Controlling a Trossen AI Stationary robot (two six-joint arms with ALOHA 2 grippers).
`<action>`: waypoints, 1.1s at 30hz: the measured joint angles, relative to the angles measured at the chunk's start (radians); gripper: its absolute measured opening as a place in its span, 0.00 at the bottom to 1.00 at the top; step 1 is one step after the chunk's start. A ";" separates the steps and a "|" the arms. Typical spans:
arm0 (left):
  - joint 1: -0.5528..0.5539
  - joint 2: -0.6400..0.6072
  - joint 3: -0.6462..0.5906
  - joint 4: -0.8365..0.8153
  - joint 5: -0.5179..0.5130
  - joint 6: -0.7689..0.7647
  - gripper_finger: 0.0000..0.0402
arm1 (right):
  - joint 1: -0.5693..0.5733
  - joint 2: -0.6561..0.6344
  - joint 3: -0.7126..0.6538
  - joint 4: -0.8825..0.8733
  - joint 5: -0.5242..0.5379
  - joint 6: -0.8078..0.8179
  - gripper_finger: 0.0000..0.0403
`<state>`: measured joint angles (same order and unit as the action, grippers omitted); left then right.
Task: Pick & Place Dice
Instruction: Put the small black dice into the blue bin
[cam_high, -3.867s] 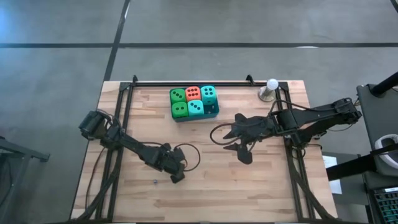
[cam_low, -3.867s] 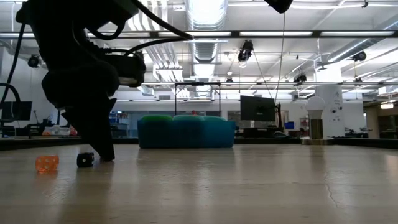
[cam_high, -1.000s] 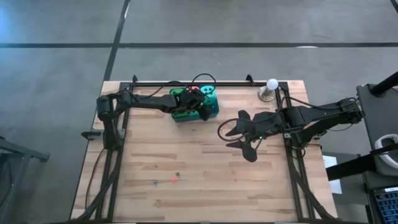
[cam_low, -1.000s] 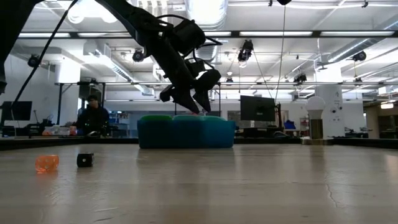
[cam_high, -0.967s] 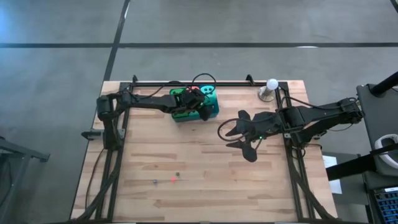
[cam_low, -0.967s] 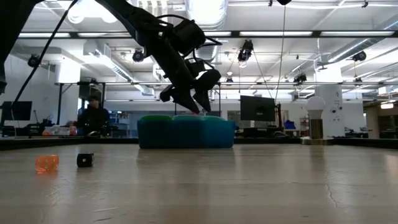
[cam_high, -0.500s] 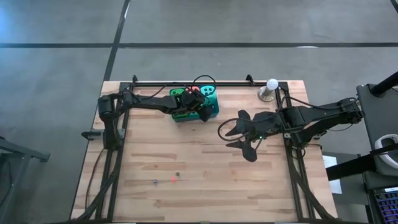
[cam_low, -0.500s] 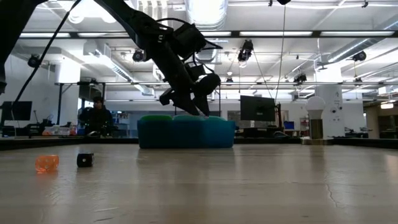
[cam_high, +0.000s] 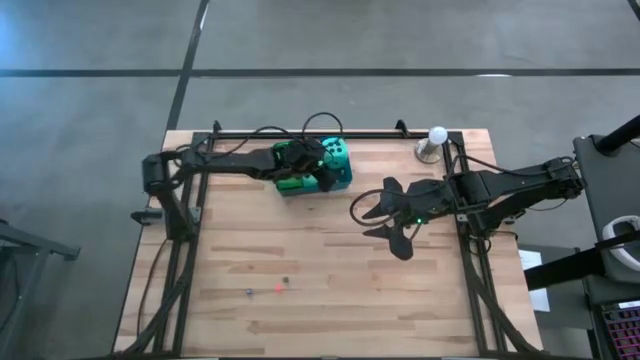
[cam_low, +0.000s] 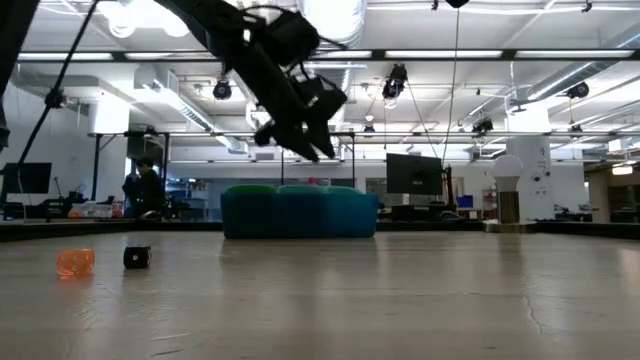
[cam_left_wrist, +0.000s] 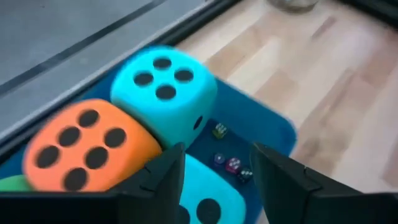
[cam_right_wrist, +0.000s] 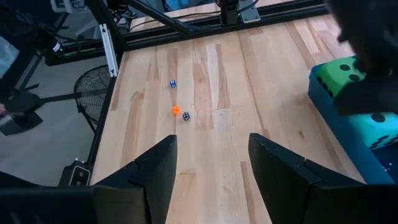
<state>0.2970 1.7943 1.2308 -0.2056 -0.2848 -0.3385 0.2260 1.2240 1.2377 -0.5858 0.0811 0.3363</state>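
The blue tray (cam_high: 343, 181) stands at the table's far middle, filled with soft dice. The left wrist view shows a teal die with four pips (cam_left_wrist: 165, 93), an orange-red die (cam_left_wrist: 87, 146) and a second teal die (cam_left_wrist: 208, 202). A green die (cam_high: 288, 181) sits at the tray's near left. Several tiny dice (cam_left_wrist: 229, 163) lie on the tray's bare corner. My left gripper (cam_left_wrist: 214, 171) hangs open above the tray (cam_low: 300, 215), clear of the dice. My right gripper (cam_high: 385, 222) waits open, right of the table's middle.
Three tiny dice lie near the table's near left: blue (cam_right_wrist: 172, 83), orange (cam_right_wrist: 176, 110) and dark (cam_right_wrist: 185, 116). A white ball on a metal stand (cam_high: 436, 140) stands at the far right. A black rail (cam_high: 300, 134) runs along the far edge. A person stands in the room behind.
My left gripper has risen from low over the table's near left to above the dice in the tray, and opened wider. The dice and tray have kept still.
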 joint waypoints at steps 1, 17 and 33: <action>0.000 -0.024 0.000 -0.011 0.002 0.002 0.47 | 0.000 0.000 0.000 -0.001 0.000 0.000 0.48; -0.320 -0.374 -0.123 -0.361 0.035 -0.082 0.44 | 0.000 0.000 0.000 -0.001 0.000 -0.007 0.48; -0.873 -0.283 -0.366 -0.110 -0.044 -0.395 0.46 | 0.000 0.000 -0.002 -0.001 0.000 -0.060 0.48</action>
<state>-0.5756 1.5117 0.8651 -0.3154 -0.3291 -0.7333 0.2260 1.2243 1.2358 -0.5871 0.0811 0.2760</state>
